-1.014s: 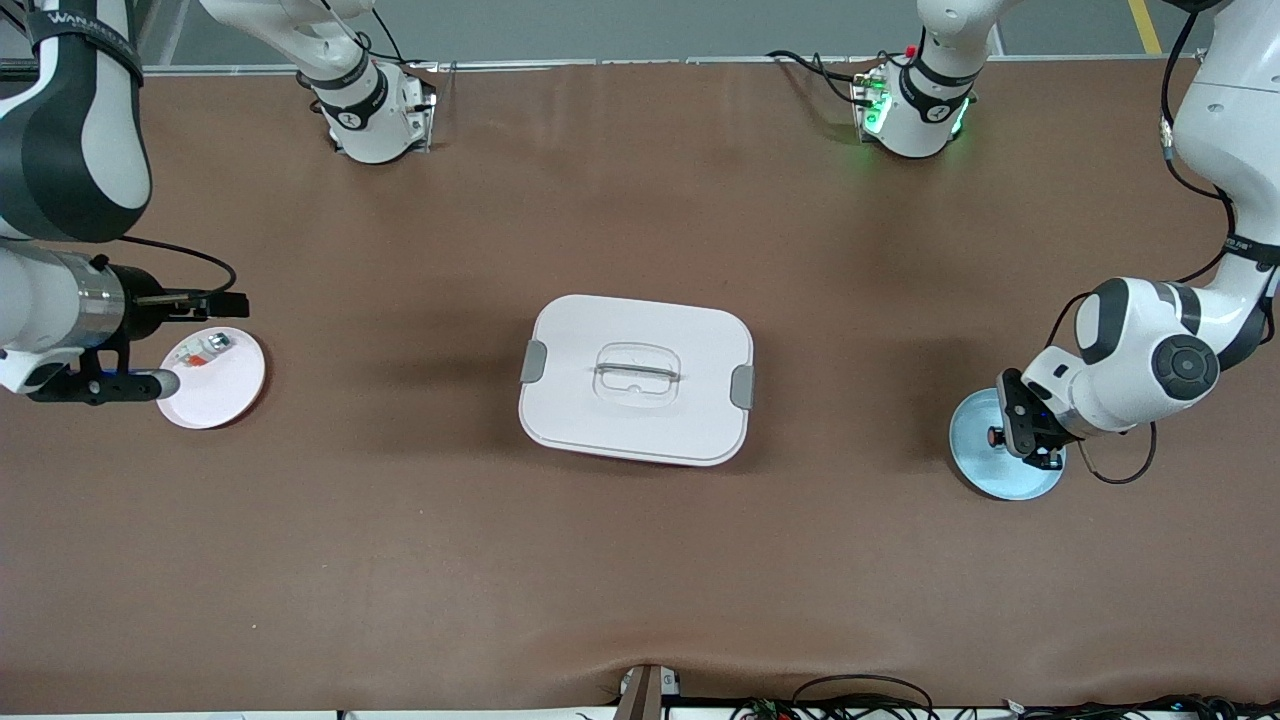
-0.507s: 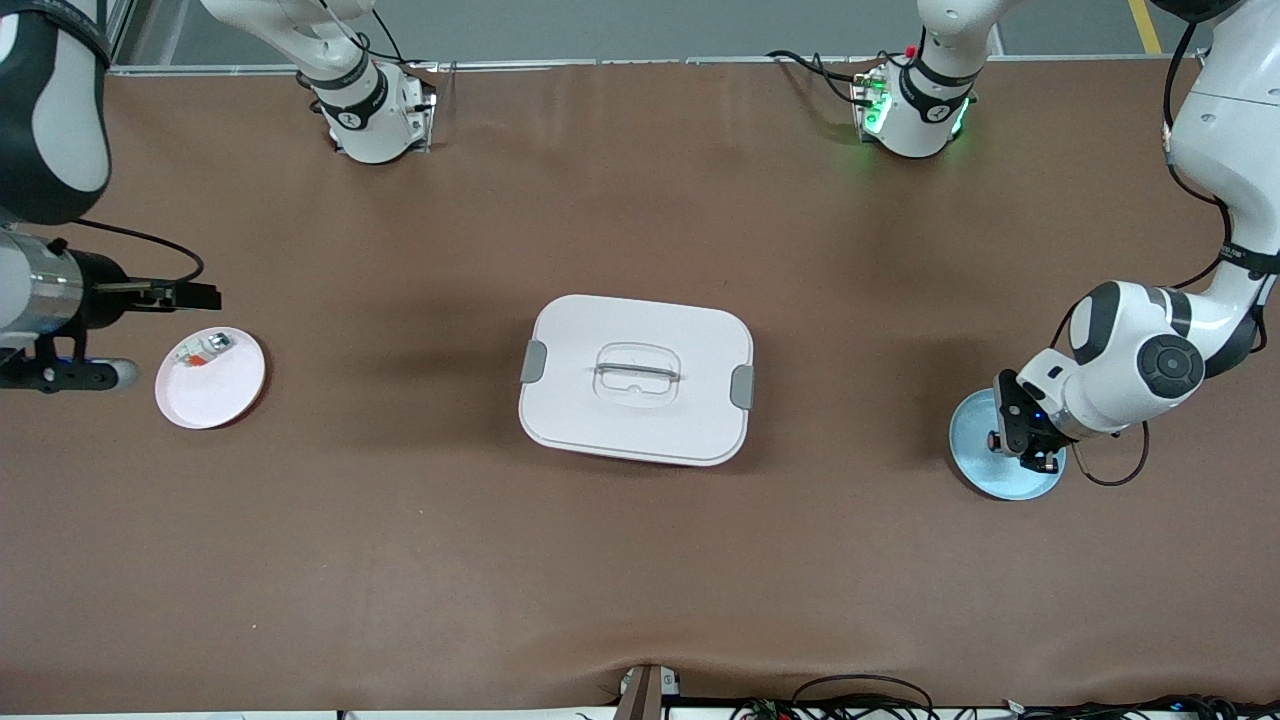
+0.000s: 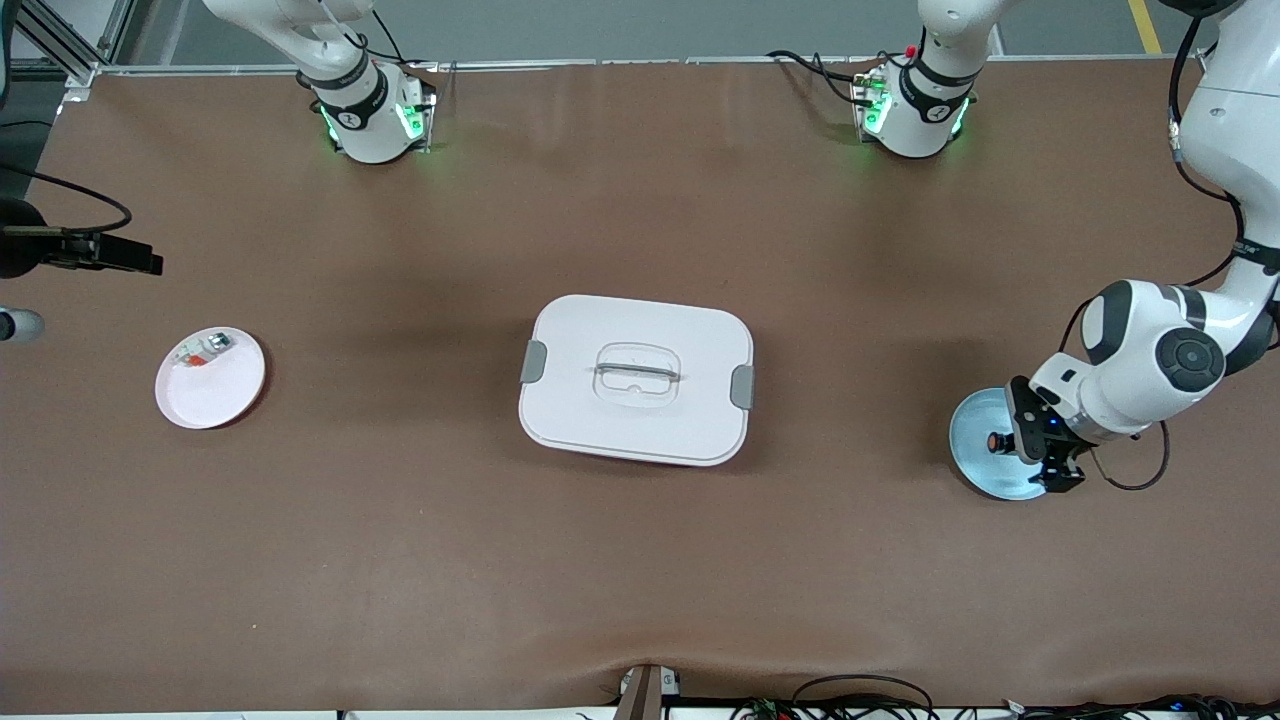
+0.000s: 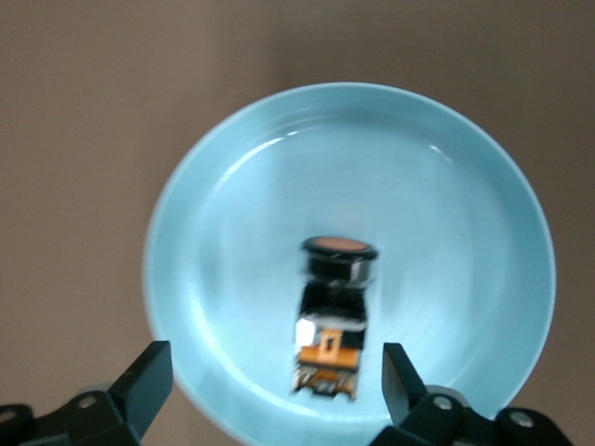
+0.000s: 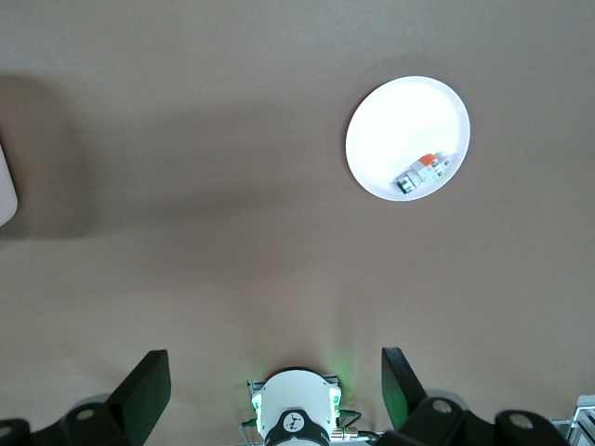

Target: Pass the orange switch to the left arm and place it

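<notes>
The orange switch (image 4: pixel 335 311) lies on its side on a blue plate (image 4: pixel 446 186) at the left arm's end of the table; it also shows in the front view (image 3: pixel 993 441). My left gripper (image 4: pixel 270 400) hangs open just above the plate, one finger on each side of the switch, touching nothing; the front view shows it over that plate (image 3: pixel 1020 448). My right gripper (image 5: pixel 270 395) is open and empty, high above the right arm's end of the table (image 3: pixel 140 262). The white box (image 3: pixel 637 378) sits at the table's middle, away from both grippers.
A pink plate (image 3: pixel 225 395) holding a small white-and-silver part (image 3: pixel 200 353) lies toward the right arm's end; the right wrist view shows it from above (image 5: pixel 390 130). Both arm bases (image 3: pixel 372 115) stand along the table's edge farthest from the front camera. The brown table (image 3: pixel 640 560) is bare elsewhere.
My right arm has risen and drawn away from the pink plate toward its end of the table, mostly leaving the front view. My left gripper has shifted slightly over the blue plate.
</notes>
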`<state>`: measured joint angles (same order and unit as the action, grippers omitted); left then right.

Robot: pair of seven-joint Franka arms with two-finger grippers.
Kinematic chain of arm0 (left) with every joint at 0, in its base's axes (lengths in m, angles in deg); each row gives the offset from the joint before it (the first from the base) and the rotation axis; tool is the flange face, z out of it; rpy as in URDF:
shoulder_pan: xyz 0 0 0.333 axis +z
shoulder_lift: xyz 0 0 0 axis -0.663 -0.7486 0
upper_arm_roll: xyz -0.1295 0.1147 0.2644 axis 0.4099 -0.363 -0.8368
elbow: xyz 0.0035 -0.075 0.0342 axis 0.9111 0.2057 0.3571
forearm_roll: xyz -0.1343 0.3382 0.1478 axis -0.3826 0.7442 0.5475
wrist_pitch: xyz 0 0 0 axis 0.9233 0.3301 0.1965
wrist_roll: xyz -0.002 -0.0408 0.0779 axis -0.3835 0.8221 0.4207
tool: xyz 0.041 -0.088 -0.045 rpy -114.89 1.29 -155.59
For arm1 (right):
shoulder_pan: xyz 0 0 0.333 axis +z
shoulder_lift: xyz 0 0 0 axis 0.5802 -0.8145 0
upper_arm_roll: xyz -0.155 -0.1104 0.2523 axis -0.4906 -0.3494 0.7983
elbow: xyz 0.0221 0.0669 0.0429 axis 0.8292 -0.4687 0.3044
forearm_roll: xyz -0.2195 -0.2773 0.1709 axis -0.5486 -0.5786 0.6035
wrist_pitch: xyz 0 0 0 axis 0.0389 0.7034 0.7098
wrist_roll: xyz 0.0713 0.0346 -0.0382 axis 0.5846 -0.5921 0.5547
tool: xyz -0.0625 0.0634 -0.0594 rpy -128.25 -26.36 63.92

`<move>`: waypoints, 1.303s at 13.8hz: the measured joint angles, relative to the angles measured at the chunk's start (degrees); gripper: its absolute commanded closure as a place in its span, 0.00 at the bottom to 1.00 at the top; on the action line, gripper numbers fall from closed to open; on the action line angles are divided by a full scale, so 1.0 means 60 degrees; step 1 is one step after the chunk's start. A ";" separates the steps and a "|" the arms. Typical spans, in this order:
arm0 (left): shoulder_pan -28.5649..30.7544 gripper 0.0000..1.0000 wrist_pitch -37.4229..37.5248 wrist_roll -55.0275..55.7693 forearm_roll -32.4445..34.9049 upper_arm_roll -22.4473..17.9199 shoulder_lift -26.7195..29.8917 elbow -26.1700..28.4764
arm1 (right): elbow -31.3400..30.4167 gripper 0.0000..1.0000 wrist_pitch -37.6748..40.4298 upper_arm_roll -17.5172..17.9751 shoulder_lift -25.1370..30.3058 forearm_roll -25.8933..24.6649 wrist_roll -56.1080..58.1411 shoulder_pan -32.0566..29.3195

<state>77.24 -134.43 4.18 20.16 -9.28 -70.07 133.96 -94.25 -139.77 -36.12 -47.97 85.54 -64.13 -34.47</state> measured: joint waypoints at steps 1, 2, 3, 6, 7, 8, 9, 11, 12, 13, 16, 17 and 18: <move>0.0008 0.00 0.0025 0.0407 -0.0026 0.0097 0.0181 -0.0015 | -0.0001 0.00 -0.0122 0.0004 0.0013 -0.0001 0.0000 -0.0012; 0.0008 0.00 0.0137 0.0917 -0.0198 0.0204 0.0401 -0.0018 | -0.0001 0.00 -0.0182 0.0015 0.0020 -0.0001 0.0000 -0.0012; 0.0005 0.00 0.0341 0.1391 -0.0597 0.0281 0.0633 -0.0020 | -0.0003 0.00 -0.0195 0.0028 0.0026 -0.0001 -0.0001 -0.0011; 0.0007 0.00 0.0936 0.2683 -0.1704 0.0381 0.1360 -0.0061 | -0.0036 0.00 -0.0410 0.0057 0.0085 -0.0001 -0.0002 -0.0011; 0.0011 0.00 0.1291 0.3141 -0.1967 0.0461 0.1546 -0.0182 | -0.0047 0.00 -0.0540 0.0068 0.0114 -0.0001 -0.0002 -0.0011; 0.0011 0.00 0.1808 0.3629 -0.2145 0.0588 0.1678 -0.0426 | -0.0054 0.00 -0.0636 0.0076 0.0143 -0.0001 -0.0002 -0.0011; 0.0012 0.00 0.2439 0.4158 -0.2237 0.0743 0.1763 -0.0780 | -0.0064 0.00 -0.0668 0.0081 0.0174 -0.0001 -0.0001 -0.0011; 0.0012 0.00 0.3516 0.5181 -0.2271 0.1049 0.1843 -0.1527 | -0.0090 0.00 -0.0670 0.0112 0.0218 0.0000 0.0002 -0.0011; 0.0012 0.00 0.3937 0.5659 -0.2279 0.1195 0.1861 -0.1856 | -0.0094 0.00 -0.0668 0.0131 0.0229 0.0000 0.0002 -0.0008; 0.0011 0.00 0.4330 0.6117 -0.2302 0.1319 0.1867 -0.2135 | -0.0095 0.00 -0.0662 0.0140 0.0233 0.0000 0.0001 -0.0008; 0.0012 0.00 0.5574 0.7612 -0.2630 0.1642 0.1876 -0.2953 | -0.0099 0.00 -0.0633 0.0147 0.0311 0.0000 0.0001 0.0034; 0.0012 0.00 0.5922 0.8317 -0.2738 0.1728 0.1893 -0.3181 | -0.0137 0.00 -0.0643 0.0148 0.0384 0.0000 0.0000 0.0076; 0.0011 0.00 0.6156 0.9023 -0.2830 0.1795 0.1934 -0.3337 | -0.0258 0.00 -0.0711 0.0149 0.0513 0.0000 -0.0001 0.0122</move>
<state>77.31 -97.49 58.32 3.17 1.49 -58.47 113.94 -95.80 -144.04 -35.23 -44.89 85.54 -64.13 -33.74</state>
